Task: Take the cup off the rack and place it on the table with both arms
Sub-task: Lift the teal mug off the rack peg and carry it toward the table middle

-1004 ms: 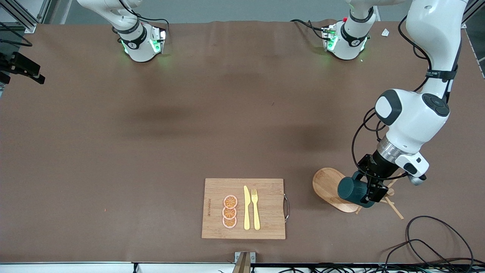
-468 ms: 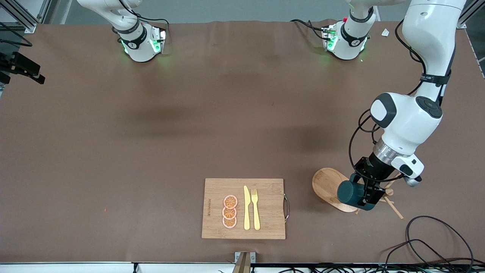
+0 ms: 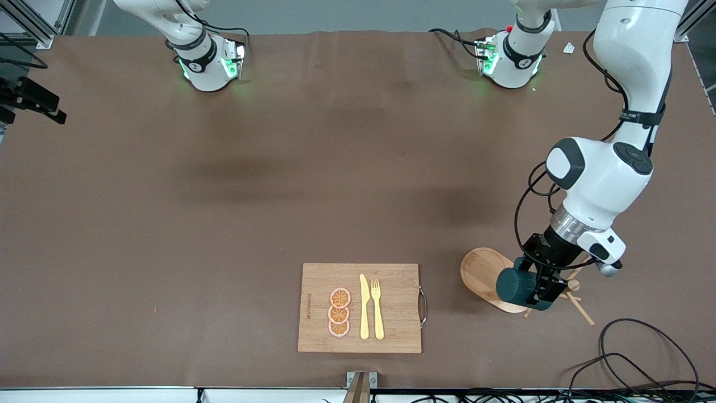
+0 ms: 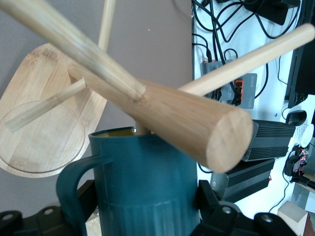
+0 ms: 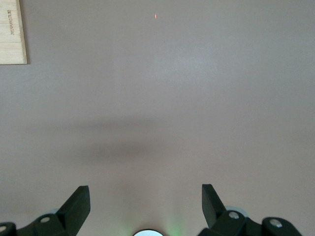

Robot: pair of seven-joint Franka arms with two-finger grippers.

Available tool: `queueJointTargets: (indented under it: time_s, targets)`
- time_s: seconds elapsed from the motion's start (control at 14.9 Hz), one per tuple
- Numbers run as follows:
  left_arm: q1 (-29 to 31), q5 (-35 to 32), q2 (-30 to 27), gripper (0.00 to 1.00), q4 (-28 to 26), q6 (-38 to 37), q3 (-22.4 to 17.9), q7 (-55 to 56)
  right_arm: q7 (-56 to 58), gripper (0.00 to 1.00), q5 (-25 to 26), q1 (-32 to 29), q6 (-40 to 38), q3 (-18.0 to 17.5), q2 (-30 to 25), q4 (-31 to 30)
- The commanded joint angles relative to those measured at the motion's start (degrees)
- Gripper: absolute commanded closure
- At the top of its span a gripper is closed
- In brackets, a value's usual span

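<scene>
Grasp stage. The left end effector [image 3: 541, 281] is clamped on the cup [image 3: 516, 284], which hangs on the rack [image 3: 488, 275] with a peg [image 4: 123, 78] running into its mouth, over the rack's oval base. Not yet done: lifting the cup free and setting it on the desk [image 3: 279, 184]. The right end effector [image 5: 145, 206] waits, fingers apart, over bare desk.

The cup [image 3: 517, 285] hangs on the rack [image 3: 486, 277], beside the cutting board [image 3: 359, 308] toward the left arm's end.
</scene>
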State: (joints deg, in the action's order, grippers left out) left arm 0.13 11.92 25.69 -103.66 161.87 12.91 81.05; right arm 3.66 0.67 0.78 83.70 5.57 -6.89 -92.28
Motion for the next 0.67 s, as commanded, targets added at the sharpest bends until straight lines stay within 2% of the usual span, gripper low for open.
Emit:
queueJointTargets:
  time_s: [0.0,0.33,0.6]
  targets:
    - [0.2,1.5,0.1,0.21,0.7,-0.1,1.8,0.0,0.5,0.00,0.7,-0.3,0.6,-0.3,-0.9,-1.1]
    - [0.2,1.5,-1.7,0.22,0.7,-2.3,4.2,1.5,0.5,0.00,0.7,-0.3,0.7,-0.3,-0.9,-1.1]
    - [0.0,0.9,-2.3,0.22,0.8,-2.3,7.6,1.7,0.5,0.00,0.7,-0.3,0.6,-0.3,-0.9,-1.1]
